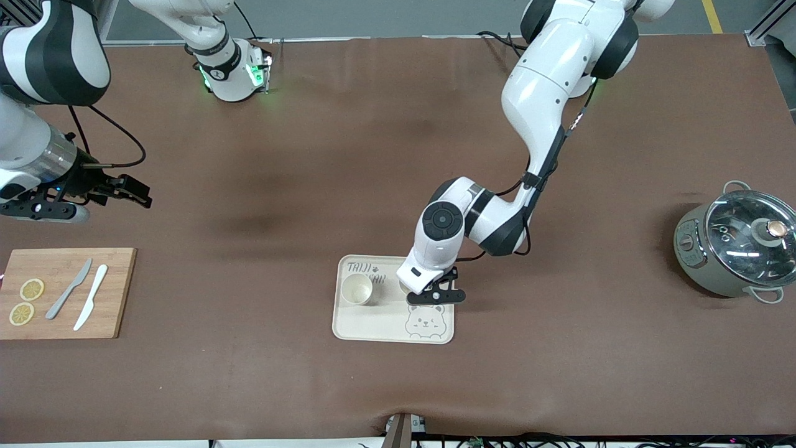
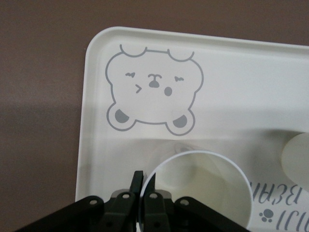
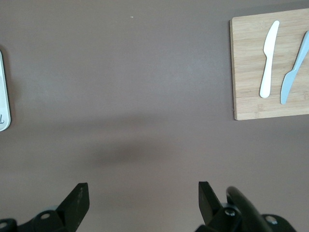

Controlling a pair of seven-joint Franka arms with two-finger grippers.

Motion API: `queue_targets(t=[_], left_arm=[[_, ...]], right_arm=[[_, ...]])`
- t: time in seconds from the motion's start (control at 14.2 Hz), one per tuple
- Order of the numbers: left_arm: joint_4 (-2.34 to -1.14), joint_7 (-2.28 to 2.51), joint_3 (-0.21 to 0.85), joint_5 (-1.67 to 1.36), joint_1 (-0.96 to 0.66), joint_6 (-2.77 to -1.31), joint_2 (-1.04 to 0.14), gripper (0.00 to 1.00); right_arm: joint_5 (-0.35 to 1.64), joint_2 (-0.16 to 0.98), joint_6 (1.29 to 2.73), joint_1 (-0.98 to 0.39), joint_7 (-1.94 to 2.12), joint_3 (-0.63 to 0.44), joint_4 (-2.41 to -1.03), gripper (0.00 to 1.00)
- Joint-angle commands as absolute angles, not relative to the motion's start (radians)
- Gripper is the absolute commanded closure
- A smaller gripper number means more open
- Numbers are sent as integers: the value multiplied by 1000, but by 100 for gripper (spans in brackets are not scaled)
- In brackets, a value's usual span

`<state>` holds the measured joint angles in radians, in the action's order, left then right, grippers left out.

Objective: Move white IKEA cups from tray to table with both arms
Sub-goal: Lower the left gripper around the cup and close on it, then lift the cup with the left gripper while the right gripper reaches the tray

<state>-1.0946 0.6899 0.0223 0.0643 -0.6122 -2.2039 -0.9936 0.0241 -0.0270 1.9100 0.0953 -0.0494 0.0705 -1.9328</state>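
At lower centre of the front view, the left gripper (image 1: 435, 297) pinches the rim of one white cup (image 2: 200, 188) on the tray (image 1: 348, 326), calling for a straight, level lift onto the counter (image 1: 280, 186), while the second cup (image 1: 357, 289) stands beside it and the right gripper (image 1: 134, 191) waits, fingers spread, at mid-left.

So there's a cream rectangular tray with rounded corners (image 1: 373, 326), grey lettering and a cartoon bear face, flat on the brown cloth table (image 1: 311, 155). Two small cream-white handleless cups sit upright on it: one (image 1: 357, 289) open and empty, the other (image 2: 203, 188) pinched at its rim.
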Motion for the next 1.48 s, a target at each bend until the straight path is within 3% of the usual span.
queue_targets(t=[0.0, 0.85, 1.13, 1.41], left_arm=[[-1065, 663, 14, 75, -612, -2143, -997, 100], [-1152, 584, 14, 75, -578, -1940, -802, 100], [-1306, 505, 29, 77, -514, -1976, -680, 100], [-1583, 437, 46, 75, -451, -2203, -543, 100]], right_arm=[[11, -46, 1913, 91, -49, 67, -1950, 0], [11, -45, 1919, 89, -51, 68, -1942, 0], [12, -31, 1919, 26, -170, 69, -1914, 0], [17, 8, 1962, -102, -418, 69, -1885, 0]])
